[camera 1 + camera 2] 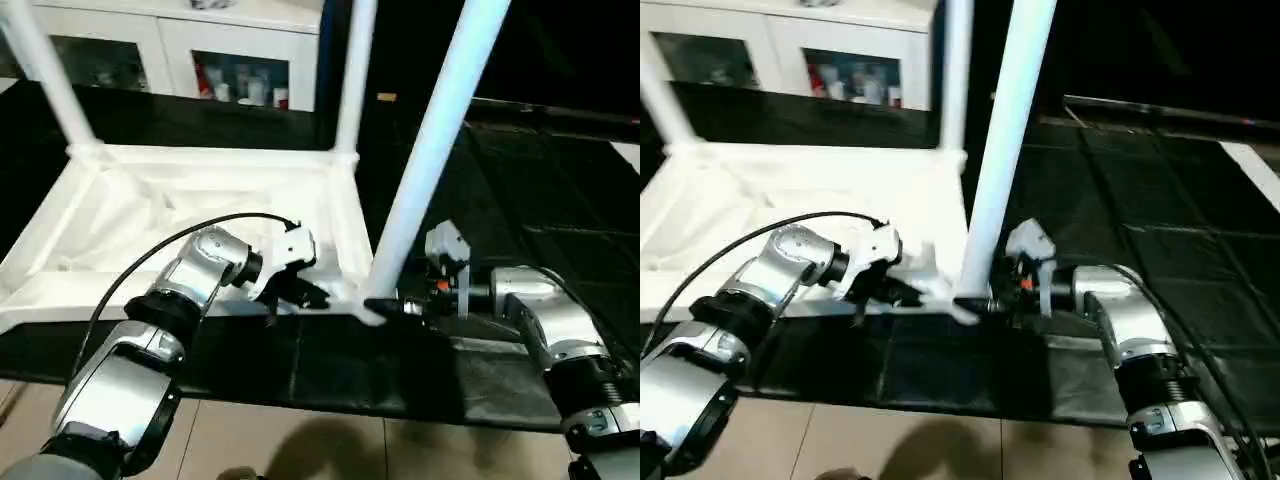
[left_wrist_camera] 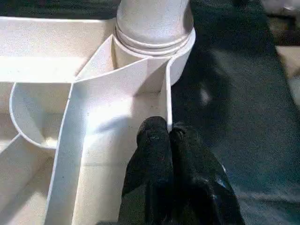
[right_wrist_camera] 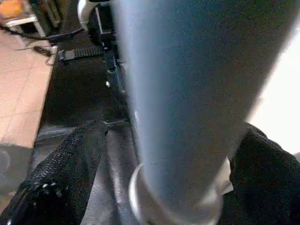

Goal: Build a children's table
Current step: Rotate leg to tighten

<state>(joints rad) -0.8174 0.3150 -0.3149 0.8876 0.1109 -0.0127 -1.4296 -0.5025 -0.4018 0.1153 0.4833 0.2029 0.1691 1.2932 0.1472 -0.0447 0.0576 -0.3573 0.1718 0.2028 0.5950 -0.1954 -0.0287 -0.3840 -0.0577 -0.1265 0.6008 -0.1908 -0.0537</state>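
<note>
The children's table lies upside down on a black mat, its white ribbed top (image 1: 200,160) facing up. Two legs stand in the far corner sockets (image 1: 45,70) (image 1: 355,70). A third leg (image 1: 430,150) rises from the near right corner socket (image 2: 154,42). My left gripper (image 1: 310,295) is shut on the thin rim wall of the top just beside that socket, its fingers (image 2: 154,145) pinching the wall edge. My right gripper (image 1: 385,305) is open around the base of the near leg (image 3: 187,93), one finger (image 3: 61,178) standing apart on each side.
A white cabinet (image 1: 200,50) with glass doors stands behind the table. The black mat (image 1: 330,370) ends near me at a tan tiled floor (image 1: 300,440). A black cable (image 1: 170,245) loops over my left forearm.
</note>
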